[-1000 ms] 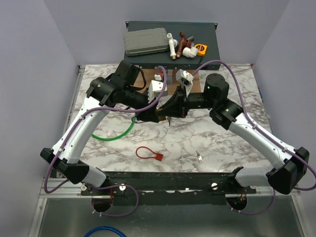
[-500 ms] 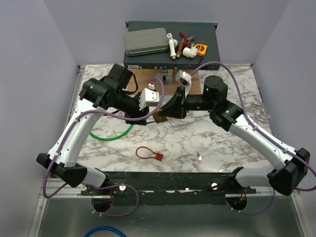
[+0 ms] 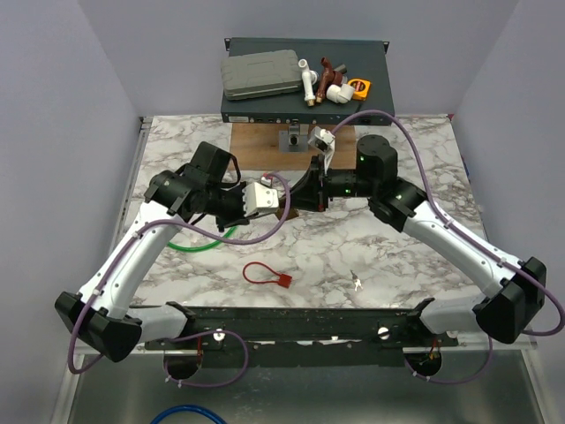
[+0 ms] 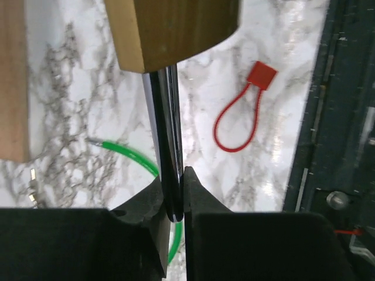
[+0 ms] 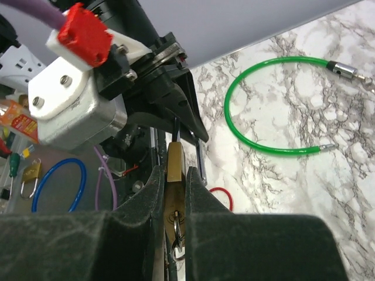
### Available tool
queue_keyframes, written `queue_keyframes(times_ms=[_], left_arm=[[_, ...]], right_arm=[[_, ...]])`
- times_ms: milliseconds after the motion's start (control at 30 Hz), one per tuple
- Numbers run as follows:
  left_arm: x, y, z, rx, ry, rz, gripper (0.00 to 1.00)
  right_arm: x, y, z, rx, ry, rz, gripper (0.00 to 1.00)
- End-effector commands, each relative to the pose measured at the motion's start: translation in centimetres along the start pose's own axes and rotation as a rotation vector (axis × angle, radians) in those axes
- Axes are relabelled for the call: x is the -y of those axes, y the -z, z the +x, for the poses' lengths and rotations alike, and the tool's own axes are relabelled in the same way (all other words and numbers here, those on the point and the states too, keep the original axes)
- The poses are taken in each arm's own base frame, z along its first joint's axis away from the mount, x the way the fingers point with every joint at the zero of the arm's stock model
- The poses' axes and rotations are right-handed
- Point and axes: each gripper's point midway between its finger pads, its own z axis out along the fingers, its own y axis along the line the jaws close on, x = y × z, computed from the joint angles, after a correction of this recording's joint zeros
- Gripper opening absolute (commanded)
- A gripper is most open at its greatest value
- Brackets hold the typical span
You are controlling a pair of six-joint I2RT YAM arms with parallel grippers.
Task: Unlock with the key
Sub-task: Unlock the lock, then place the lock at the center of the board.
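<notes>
- The left gripper point(image 4: 174, 187) is clamping shut on the steel shackle point(image 4: 167, 129) of the brass padlock point(image 4: 176, 29); both fingers are pressing against the bar.
- The right gripper point(image 5: 174, 175) is facing it from the opposite side and is holding the key point(image 5: 174, 202) at the padlock's base. A split ring point(image 5: 174, 221) is showing between its fingers. I cannot tell how far the key is seated.
- The padlock is hanging between the two grippers, clear of the marble table point(image 3: 397, 265), over its middle and just in front of the wooden board point(image 3: 256, 150).
- A green cable point(image 4: 132, 153) is lying curved on the marble under the left arm.
- A red cable loop point(image 3: 265, 274) is lying nearer the front edge, apart from both grippers.
- A small metal piece point(image 3: 357, 283) is lying to the right of the loop.
- A grey case point(image 3: 260, 72) is sitting on the dark unit point(image 3: 380, 79) behind the table.
</notes>
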Motion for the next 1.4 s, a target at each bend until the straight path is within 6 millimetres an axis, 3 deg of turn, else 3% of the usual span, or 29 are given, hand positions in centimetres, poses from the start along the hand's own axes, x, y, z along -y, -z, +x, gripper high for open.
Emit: queue_keyframes(times_ms=[0,233,400,567,800,1067,1167,1367], left_arm=[[-5.0,0.4,0.3,-0.014,-0.098,-0.266,0.06],[-8.1,-0.4,-0.1,0.011,-0.074,-0.387,0.01],[-8.8,-3.1,3.2,-0.075,-0.092,-0.389,0.02],[-11.2,-6.0,6.1,-0.174,-0.166,-0.47,0.02],[-13.5,-9.3,6.9,-0.251,-0.248,-0.484,0.07],[-13.8,-12.6,7.7,-0.276,-0.219,-0.426,0.13],[-12.9,-13.6,7.9,-0.282,-0.202,-0.384,0.17],[-12.1,-15.4,8.0,-0.297,-0.221,-0.352,0.17]], right_arm=[[1.5,-0.7,-1.7,0.052,-0.022,0.037,0.01],[3.6,-2.0,-0.2,0.024,-0.105,0.047,0.01],[7.0,-2.8,2.1,0.015,-0.215,0.125,0.01],[9.9,-4.1,5.7,-0.033,-0.344,0.111,0.01],[12.7,-5.2,9.2,-0.06,-0.431,0.114,0.01],[15.0,-4.3,13.2,-0.084,-0.455,0.207,0.01],[15.9,-3.9,14.9,-0.087,-0.466,0.255,0.01],[16.0,-4.0,17.5,-0.097,-0.524,0.251,0.01]])
